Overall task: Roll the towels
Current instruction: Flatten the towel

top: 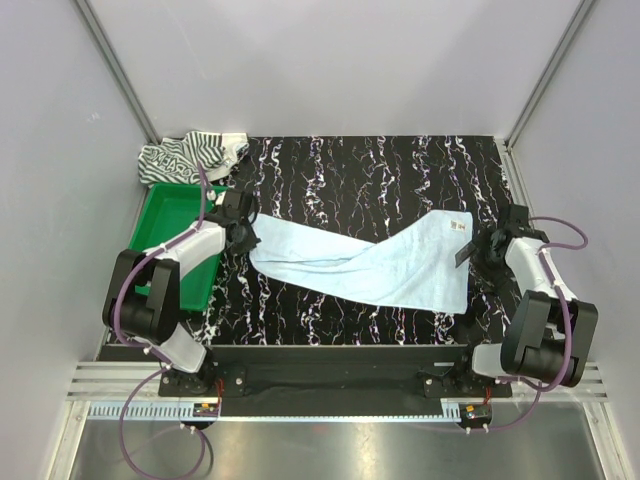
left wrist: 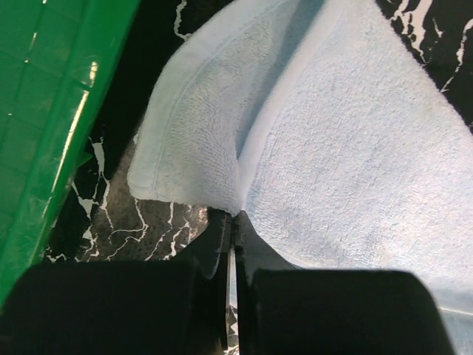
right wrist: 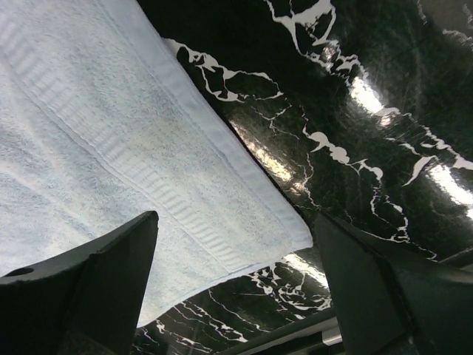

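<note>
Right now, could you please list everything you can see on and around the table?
blue towel: one, light blue, stretched across the middle of the table, rumpled toward its left end
striped towel: one, black and white, bunched at the far left corner by the tray's far end
tray: one, green, left side of the table
table: one, black with white marbling, under everything
left arm: one, white and black, over the tray's right edge, jaws shut on the blue towel's left end
right arm: one, white and black, at the towel's right end, jaws open over its corner
</note>
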Available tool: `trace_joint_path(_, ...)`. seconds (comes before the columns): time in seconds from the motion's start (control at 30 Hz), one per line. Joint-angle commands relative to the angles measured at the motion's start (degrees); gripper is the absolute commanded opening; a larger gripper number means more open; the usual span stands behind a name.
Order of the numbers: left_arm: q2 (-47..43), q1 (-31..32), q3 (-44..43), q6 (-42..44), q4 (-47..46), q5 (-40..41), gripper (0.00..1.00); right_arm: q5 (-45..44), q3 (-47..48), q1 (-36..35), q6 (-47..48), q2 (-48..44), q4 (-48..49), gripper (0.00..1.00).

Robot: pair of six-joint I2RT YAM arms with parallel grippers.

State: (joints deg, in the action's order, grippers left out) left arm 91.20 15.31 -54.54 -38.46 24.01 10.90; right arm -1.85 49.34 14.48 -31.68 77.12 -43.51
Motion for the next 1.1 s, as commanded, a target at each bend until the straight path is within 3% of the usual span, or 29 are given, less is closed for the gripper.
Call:
trace_joint_path(0.0,-0.06,-0.28,0.23,0.22,-3.53,-2.54,0.00,3.59,-1.43,0.11,-1.98,1.01,2.10,0.93)
trace_joint_path(0.03,0.03,-0.28,0.31,0.14,-3.97,-3.07,0.00,4.21,-1.70,0.11,-2.50,1.88,2.20,0.89)
trace_joint_path(0.23,1.26,-0.28,0.31,0.23,-5.11,-4.30,0.00,8.44,-2.85,0.11,-3.03,4.79,3.60,0.83)
trace_joint_path(0.27,1.44,-0.28,0.40,0.22,-5.20,-4.30,0.00,8.87,-3.11,0.11,-2.95,4.88,3.60,0.77)
trace_joint_path(0.43,2.40,-0.28,0.40,0.40,-5.73,-4.66,0.00,9.76,-3.46,0.11,-2.86,5.14,3.16,0.72)
trace_joint_path(0.5,2.49,-0.28,0.32,0.40,-5.73,-4.66,0.00,10.11,-3.99,0.02,-3.12,5.23,3.34,0.65)
trace_joint_path(0.7,1.79,-0.28,0.84,0.58,-5.91,-4.75,0.00,8.89,-3.20,-3.83,-3.82,8.48,2.99,0.66)
trace_joint_path(0.93,0.74,-0.46,1.37,1.28,-5.38,-4.48,0.00,7.65,-2.58,-7.09,-4.71,15.95,5.45,0.38)
trace_joint_path(0.97,0.56,-0.54,1.54,1.54,-5.38,-4.48,0.00,7.13,-2.32,-7.45,-4.79,15.95,5.54,0.27)
trace_joint_path(1.03,0.04,-0.63,1.90,1.81,-5.29,-4.57,0.00,6.24,-2.15,-7.62,-4.79,15.43,5.45,0.18)
trace_joint_path(1.07,-0.23,-0.63,1.98,1.89,-5.12,-4.65,0.00,6.15,-1.71,-7.62,-4.62,15.08,5.36,0.06)
